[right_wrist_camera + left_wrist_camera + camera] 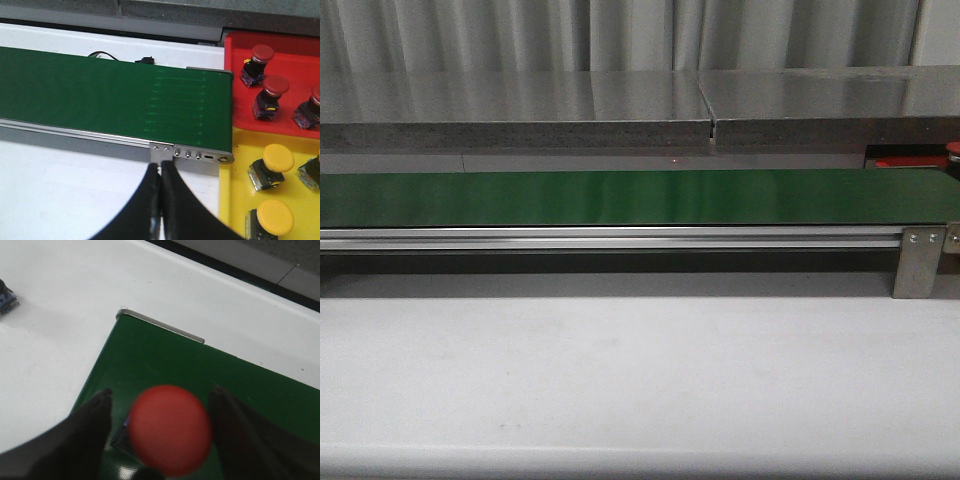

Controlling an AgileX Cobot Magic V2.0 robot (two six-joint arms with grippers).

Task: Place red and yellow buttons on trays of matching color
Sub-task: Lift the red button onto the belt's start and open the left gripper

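A red button (170,429) stands on the green belt (240,390) near its end, seen blurred and close in the left wrist view. My left gripper (162,391) is open, one finger on each side of the button's cap, with a gap on one side. In the right wrist view the red tray (290,125) holds three red buttons (262,55) and the yellow tray (235,200) beside it holds yellow buttons (277,159). My right gripper (161,164) is shut and empty over the white table, just short of the belt's end bracket. The front view shows neither gripper.
The green belt (620,197) runs across the front view on a metal rail (610,238), with a sliver of the red tray (910,161) at the far right. A small dark-blue part (6,297) lies on the white table. A cable plug (145,61) lies behind the belt.
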